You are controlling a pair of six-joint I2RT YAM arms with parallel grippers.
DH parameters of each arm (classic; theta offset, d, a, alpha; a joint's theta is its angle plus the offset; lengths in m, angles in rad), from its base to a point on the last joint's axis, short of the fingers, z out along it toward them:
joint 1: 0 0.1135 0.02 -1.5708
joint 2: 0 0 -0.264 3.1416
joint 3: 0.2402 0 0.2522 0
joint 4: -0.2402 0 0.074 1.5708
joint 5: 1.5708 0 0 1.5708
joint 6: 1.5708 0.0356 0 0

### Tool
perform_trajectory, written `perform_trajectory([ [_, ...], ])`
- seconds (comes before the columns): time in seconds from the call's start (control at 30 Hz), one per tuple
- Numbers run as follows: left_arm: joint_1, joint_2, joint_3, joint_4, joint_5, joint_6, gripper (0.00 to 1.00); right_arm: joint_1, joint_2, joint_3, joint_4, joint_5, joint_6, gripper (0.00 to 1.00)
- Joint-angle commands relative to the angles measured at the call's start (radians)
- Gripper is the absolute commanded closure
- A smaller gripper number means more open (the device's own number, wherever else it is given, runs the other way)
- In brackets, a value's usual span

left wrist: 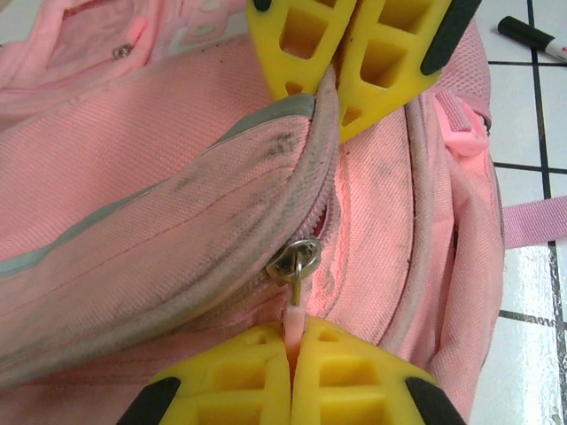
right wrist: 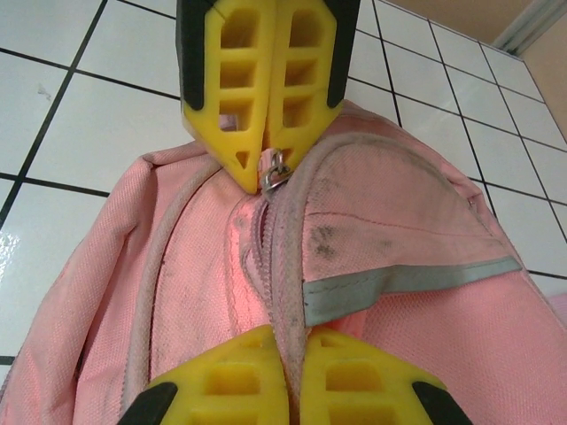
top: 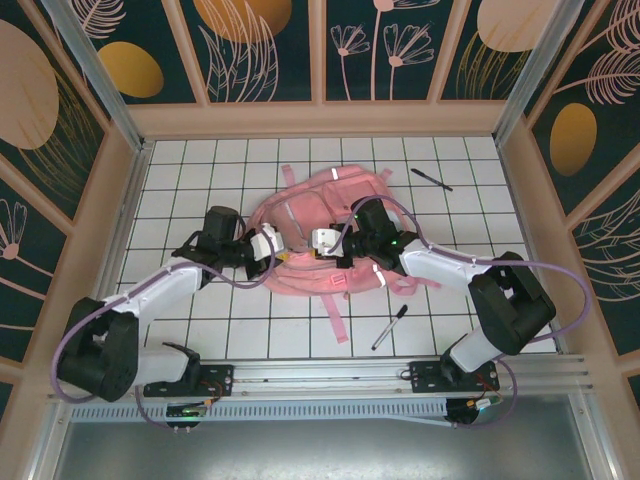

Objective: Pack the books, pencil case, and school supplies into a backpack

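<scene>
Pink backpack (top: 300,205) lies flat abt mid-bench, straps trailing twd the near edge. Left hand (left wrist: 297,335) is squeezed fully closed on the pink zip pull (left wrist: 293,312), which hangs off the metal slider (left wrist: 297,259) on the bag's zip. Right hand (right wrist: 288,343) comes in from the opp. side, its jaws pinched tight on the piped seam (right wrist: 285,283) beside the zip, so the two hands face each other close over the bag. Fabric round the zip is scuffed w/ dark marks, and a grey reflective strip (right wrist: 399,283) runs along the flap. Off the bag, the pen w/ whitish barrel (top: 389,327) lies on the white-tiled bench (top: 200,330) by the near edge, right of centre. The black pen (top: 432,179) lies twd the far right corner, well apart from it.
</scene>
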Motion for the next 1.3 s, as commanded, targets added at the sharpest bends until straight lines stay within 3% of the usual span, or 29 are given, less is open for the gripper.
perform_trajectory([
  [0.0, 0.033, -0.052, -0.007, -0.005, -0.023, -0.029, 1.0, -0.003, -0.047, 0.02, 0.053, -0.037, -0.044, 1.0],
  [0.07, 0.067, -0.049, 0.011, -0.032, -0.086, -0.049, 1.0, -0.013, -0.056, 0.001, 0.057, -0.025, -0.062, 1.0],
  [0.2, 0.105, -0.028, 0.027, -0.02, -0.332, -0.132, 1.0, -0.021, -0.048, -0.023, 0.085, 0.002, -0.076, 1.0],
  [0.27, 0.108, -0.018, 0.024, -0.018, -0.349, -0.108, 1.0, -0.019, -0.041, -0.023, 0.089, -0.001, -0.073, 1.0],
  [0.37, 0.106, -0.019, 0.031, -0.055, -0.282, -0.061, 1.0, -0.016, -0.028, -0.031, 0.119, 0.01, -0.049, 1.0],
  [0.5, 0.093, -0.09, 0.015, -0.034, -0.204, -0.139, 1.0, -0.012, -0.014, -0.037, 0.278, 0.04, 0.194, 0.52],
  [0.6, 0.085, -0.131, -0.005, 0.005, -0.13, -0.203, 1.0, 0.014, -0.007, -0.003, 0.281, 0.027, 0.309, 0.36],
  [0.73, 0.053, -0.135, -0.022, 0.03, -0.102, -0.236, 1.0, 0.069, 0.04, 0.078, 0.204, 0.091, 0.356, 0.23],
  [0.9, 0.013, -0.108, -0.019, 0.056, -0.108, -0.262, 1.0, 0.143, 0.147, 0.164, 0.153, 0.249, 0.481, 0.23],
  [1.13, 0.01, -0.104, -0.024, 0.036, -0.164, -0.232, 1.0, 0.15, 0.169, 0.136, 0.12, 0.37, 0.539, 0.35],
  [1.27, 0.012, -0.1, -0.032, 0.027, -0.213, -0.2, 1.0, 0.148, 0.154, 0.122, 0.082, 0.377, 0.534, 0.6],
])
